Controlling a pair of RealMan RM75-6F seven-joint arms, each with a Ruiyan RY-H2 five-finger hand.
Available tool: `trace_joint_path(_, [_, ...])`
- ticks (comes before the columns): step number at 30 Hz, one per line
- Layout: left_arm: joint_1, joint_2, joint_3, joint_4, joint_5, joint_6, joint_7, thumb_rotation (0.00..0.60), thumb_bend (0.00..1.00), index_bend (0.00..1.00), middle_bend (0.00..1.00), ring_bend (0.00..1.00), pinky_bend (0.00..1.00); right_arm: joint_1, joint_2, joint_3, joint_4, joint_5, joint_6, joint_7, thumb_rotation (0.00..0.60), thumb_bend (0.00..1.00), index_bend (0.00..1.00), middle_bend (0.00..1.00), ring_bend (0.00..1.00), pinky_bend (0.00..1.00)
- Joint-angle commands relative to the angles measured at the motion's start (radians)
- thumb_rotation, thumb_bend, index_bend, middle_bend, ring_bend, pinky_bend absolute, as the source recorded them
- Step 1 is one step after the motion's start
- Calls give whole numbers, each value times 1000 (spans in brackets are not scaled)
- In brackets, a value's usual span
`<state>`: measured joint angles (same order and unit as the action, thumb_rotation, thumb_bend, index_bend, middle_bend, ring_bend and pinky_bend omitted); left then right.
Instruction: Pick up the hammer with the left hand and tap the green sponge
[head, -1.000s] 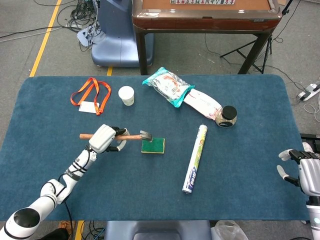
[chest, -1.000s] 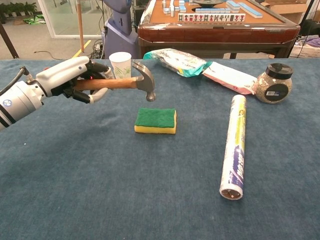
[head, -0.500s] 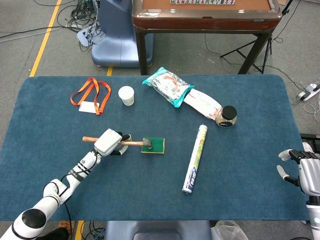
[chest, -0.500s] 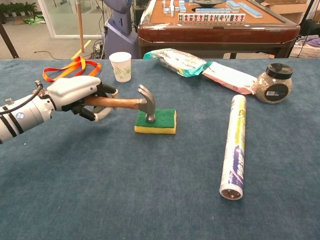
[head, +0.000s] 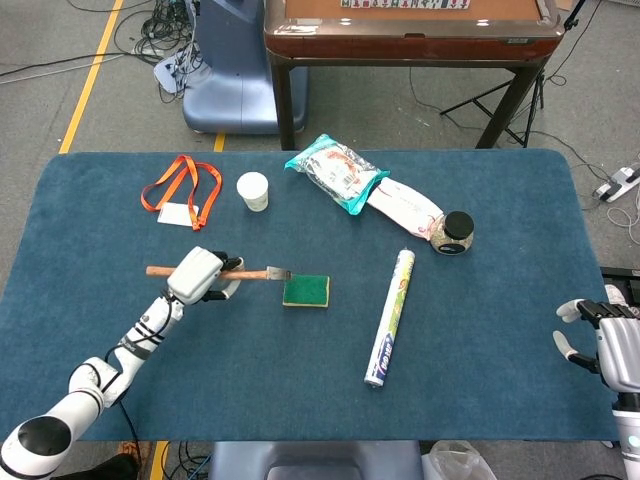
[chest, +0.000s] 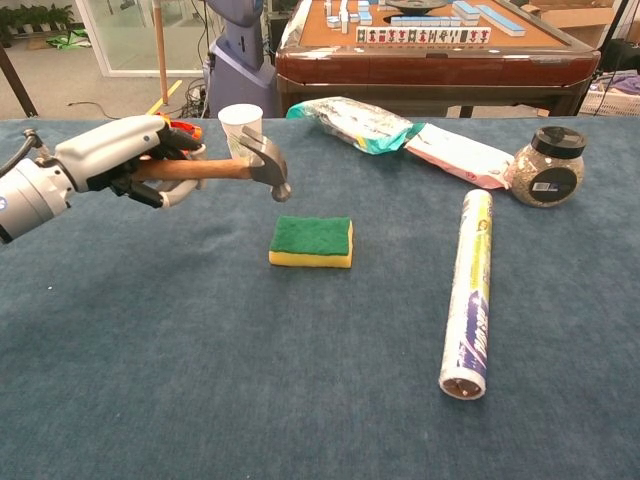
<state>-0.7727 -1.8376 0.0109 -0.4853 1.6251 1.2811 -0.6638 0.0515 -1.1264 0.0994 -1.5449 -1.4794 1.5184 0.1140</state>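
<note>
left hand: wrapped around the wooden handle of the hammer, held above the table at its left side; same hand in head view
hammer: handle near level, metal head at the right end, face pointing down; raised off the cloth, clear of the sponge, up and to the left of it; head view shows the head just left of the sponge's far-left corner, not touching
lanyard: orange strap with a white card, far left of table, behind the left hand; mostly hidden by the hand in chest view
paper cup: white, upright, right of the lanyard, behind the hammer
green sponge: green top, yellow base, lying flat mid-table, nothing on it; head view
snack bag: teal and white, far centre of table
white pouch: flat, pink print, its left end touching the snack bag and its right end touching the jar
foil roll: long wrapped roll lying lengthwise, right of the sponge, well apart from it
jar: glass, black lid, upright, grainy contents
right hand: at the right table edge, fingers spread, nothing in it; head view only
</note>
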Motion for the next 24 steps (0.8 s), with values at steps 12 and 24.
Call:
trace_joint_path(12, [45,2,15,63,-29,-102,40,600,470,724,793,613,816,3,-2,-1,-1,2,-6,-7,600,258,473,504,449,415])
trace_joint_path(24, [58,-1,12,52,-42,-135,81,600,468,640,709,563,816,1,-1,-2,-1,0,-3,-4,600,258,473,504,449,415])
